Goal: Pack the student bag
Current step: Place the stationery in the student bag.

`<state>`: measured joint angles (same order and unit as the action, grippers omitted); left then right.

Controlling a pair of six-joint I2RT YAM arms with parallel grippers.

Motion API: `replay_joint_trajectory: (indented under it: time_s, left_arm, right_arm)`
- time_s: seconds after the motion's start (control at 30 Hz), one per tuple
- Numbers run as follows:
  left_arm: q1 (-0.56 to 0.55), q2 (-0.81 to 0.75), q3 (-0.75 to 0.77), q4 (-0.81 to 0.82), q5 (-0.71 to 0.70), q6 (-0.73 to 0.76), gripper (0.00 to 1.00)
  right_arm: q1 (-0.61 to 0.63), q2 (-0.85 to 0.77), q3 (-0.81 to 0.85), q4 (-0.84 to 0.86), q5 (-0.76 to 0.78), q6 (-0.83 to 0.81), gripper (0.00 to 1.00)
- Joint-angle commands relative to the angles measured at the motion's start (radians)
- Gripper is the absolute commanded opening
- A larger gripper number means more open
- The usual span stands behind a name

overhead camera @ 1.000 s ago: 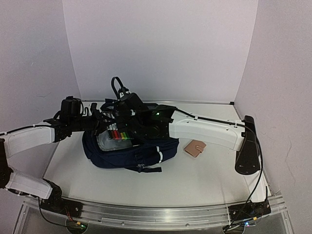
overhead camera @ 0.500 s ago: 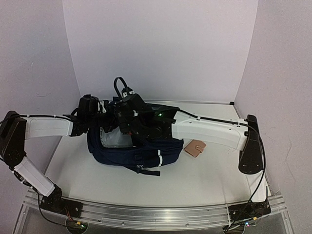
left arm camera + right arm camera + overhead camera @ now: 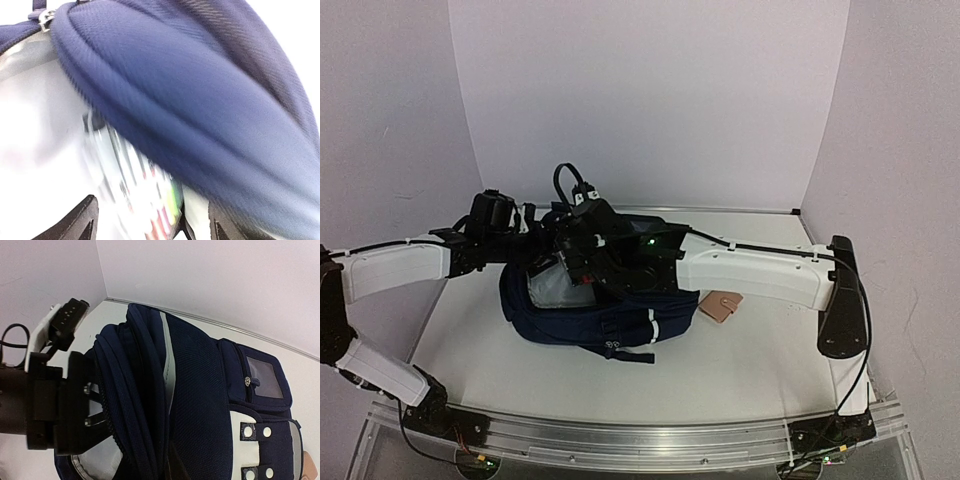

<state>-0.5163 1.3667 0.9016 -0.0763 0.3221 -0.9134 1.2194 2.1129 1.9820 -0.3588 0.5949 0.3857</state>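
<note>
Navy student bag (image 3: 610,318) lies mid-table, mouth held up by the right gripper (image 3: 576,264), pinched shut on its rim. The left gripper (image 3: 150,227), closed a second ago on the clear pen pouch (image 3: 142,200), now stands wide open inside the mouth: pouch released, one item packed; tan wallet (image 3: 720,305) waits beside the bag

No legible text or labels.

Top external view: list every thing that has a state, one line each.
student bag: main compartment unzipped, open
left end effector: open, at the bag's mouth
right end effector: shut on the bag's rim
clear pouch: inside the bag, blurred
tan wallet: closed, beside the bag
</note>
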Motion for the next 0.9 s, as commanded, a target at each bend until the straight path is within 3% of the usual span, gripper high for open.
replay_joint_trajectory:
  time_s: [0.0, 0.5, 0.67, 0.87]
  left_arm:
    - [-0.005, -0.071, -0.028, -0.083, 0.023, 0.021, 0.73]
    - [-0.077, 0.07, 0.037, 0.063, 0.011, -0.02, 0.07]
    - [-0.116, 0.193, 0.104, 0.168, 0.025, -0.026, 0.01]
    - [-0.15, 0.244, 0.137, 0.241, 0.025, -0.036, 0.0]
  right_arm:
    - [0.009, -0.118, 0.035, 0.161, 0.067, 0.022, 0.0]
    - [0.009, -0.13, 0.013, 0.161, 0.049, 0.022, 0.0]
    - [0.009, -0.149, -0.025, 0.161, 0.032, 0.036, 0.0]
    - [0.008, -0.174, -0.08, 0.161, 0.029, 0.057, 0.0]
